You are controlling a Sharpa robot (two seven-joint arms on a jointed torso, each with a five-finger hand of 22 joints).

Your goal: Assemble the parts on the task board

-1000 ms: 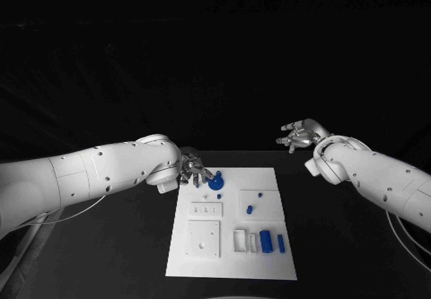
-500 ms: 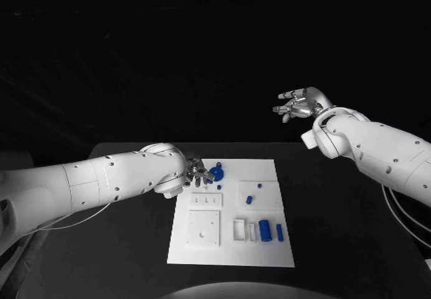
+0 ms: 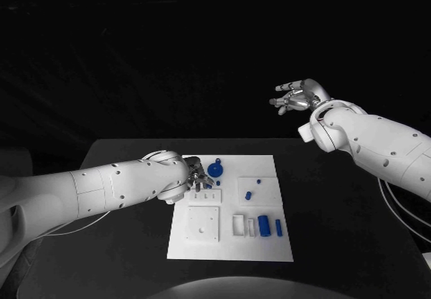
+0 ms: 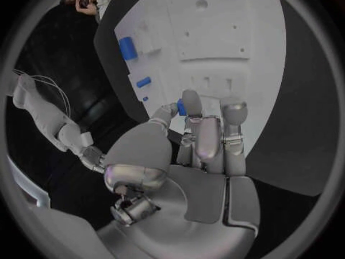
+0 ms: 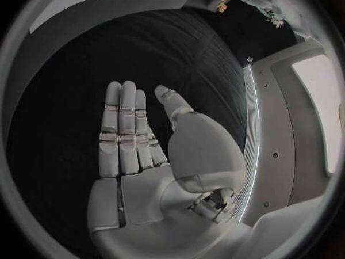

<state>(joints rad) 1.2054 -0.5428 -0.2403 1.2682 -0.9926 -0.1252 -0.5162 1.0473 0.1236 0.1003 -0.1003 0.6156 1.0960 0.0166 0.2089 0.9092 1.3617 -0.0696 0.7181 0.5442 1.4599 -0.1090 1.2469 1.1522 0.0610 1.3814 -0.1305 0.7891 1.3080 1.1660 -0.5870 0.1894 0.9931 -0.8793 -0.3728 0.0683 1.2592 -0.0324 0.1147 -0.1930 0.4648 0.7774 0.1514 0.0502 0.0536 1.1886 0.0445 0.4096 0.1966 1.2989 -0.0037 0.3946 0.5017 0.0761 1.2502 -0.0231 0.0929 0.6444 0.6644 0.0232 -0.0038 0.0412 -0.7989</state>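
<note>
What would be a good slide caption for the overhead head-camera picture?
Left hand at the white board's far edge beside a round blue part; right hand raised, holding nothing.

You're looking at the black table (image 3: 337,199).
Its far edge is running straight across against the dark backdrop, and its matte top is stretching out towards you on both sides.
</note>
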